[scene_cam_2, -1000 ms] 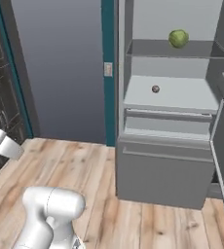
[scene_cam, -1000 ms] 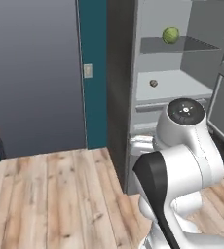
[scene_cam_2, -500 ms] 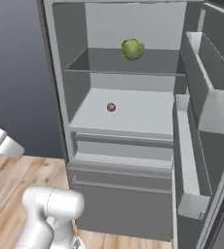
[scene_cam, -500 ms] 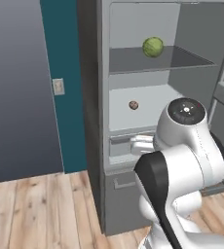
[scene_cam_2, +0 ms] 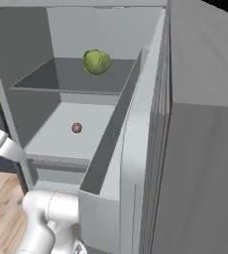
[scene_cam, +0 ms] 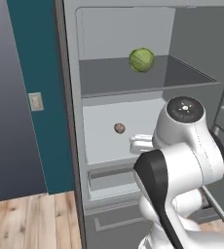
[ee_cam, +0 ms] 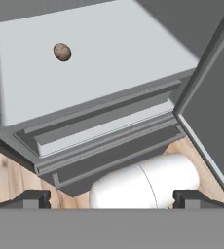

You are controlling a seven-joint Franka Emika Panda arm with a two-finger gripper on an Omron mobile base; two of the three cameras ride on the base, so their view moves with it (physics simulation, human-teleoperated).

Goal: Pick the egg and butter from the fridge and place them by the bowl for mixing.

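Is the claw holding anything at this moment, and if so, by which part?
Nothing is held. The claw is open and empty, and the egg lies apart from it on the fridge shelf.

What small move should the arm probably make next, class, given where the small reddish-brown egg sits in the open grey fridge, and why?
Probably reach the open gripper forward and up toward the small reddish-brown egg. The egg lies alone on the pale middle shelf of the open grey fridge, below the green cabbage, and the gripper, holding nothing, hangs well short of it.
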